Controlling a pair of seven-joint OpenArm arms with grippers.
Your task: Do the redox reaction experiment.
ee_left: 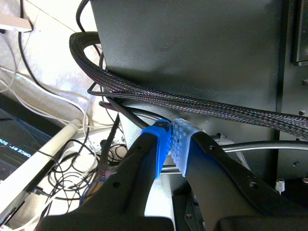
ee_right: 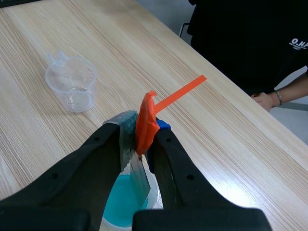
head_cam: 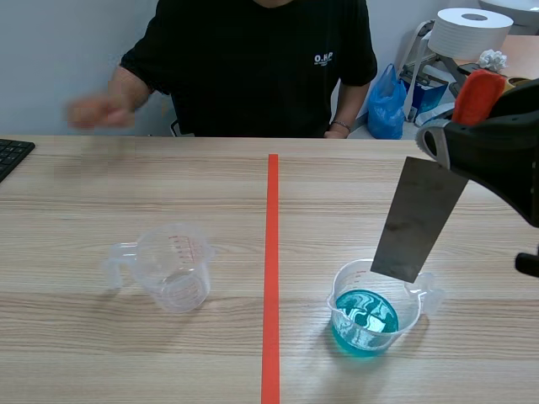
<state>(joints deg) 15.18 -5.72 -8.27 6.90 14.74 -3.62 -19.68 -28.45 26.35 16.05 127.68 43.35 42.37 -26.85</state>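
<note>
A clear beaker point(head_cam: 370, 313) holding blue liquid stands right of the tape line. Just above its far rim hangs a grey metal sheet point(head_cam: 417, 220), lower edge at the rim, tilted slightly. My right gripper point(head_cam: 446, 145) is shut on the sheet's top, where an orange wrap point(head_cam: 478, 94) sticks out. In the right wrist view the orange wrap point(ee_right: 146, 120) is pinched between my right gripper's point(ee_right: 139, 132) fingers, with the sheet point(ee_right: 139, 171) dropping toward the blue liquid point(ee_right: 122, 207). An empty measuring cup point(head_cam: 173, 268) stands left of the line. My left gripper point(ee_left: 169, 139) is shut on nothing, off the table.
A person in black sits across the table, one hand point(head_cam: 101, 109) raised at the far left, the other hand point(ee_right: 264, 100) resting at the far edge. A keyboard corner point(head_cam: 13, 156) lies at the left edge. Cables point(ee_left: 159, 94) and a dark panel face the left gripper.
</note>
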